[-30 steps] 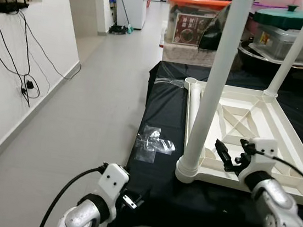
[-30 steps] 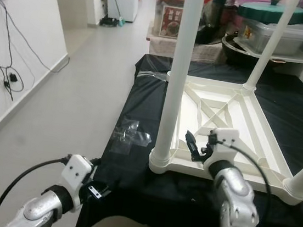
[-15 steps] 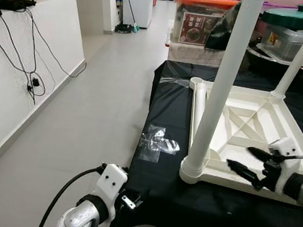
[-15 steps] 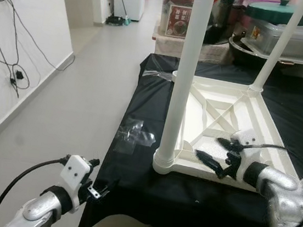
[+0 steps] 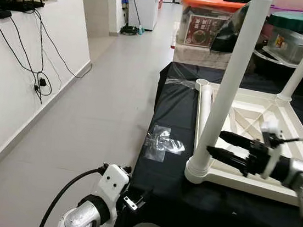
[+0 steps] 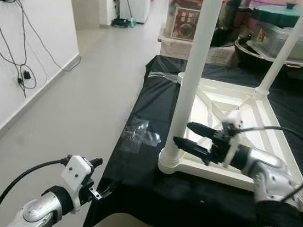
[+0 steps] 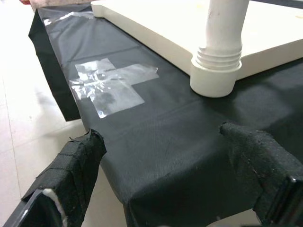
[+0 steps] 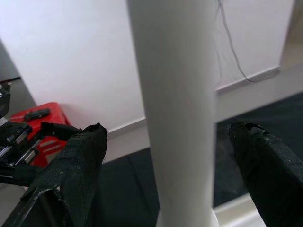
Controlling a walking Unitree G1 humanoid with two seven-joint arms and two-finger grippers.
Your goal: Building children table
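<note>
Kids' table (image 5: 250, 117) upside down; right gripper (image 5: 218, 144), fingers apart, straddles near-corner leg (image 5: 229, 84) w/o gripping. Risk: off-centre close tilts leg. Left gripper (image 7: 175, 165) idle, fingers apart.

White table leg (image 8: 177, 104) stood upright between the two black fingers (image 8: 71, 170) of the right gripper (image 8: 175, 161), jaws spread wide, neither pad touching it. Behind: white wall (image 8: 71, 56), a red object (image 8: 33, 118) at 9 o'clock, black cloth (image 8: 123, 189) at 6 o'clock.
</note>
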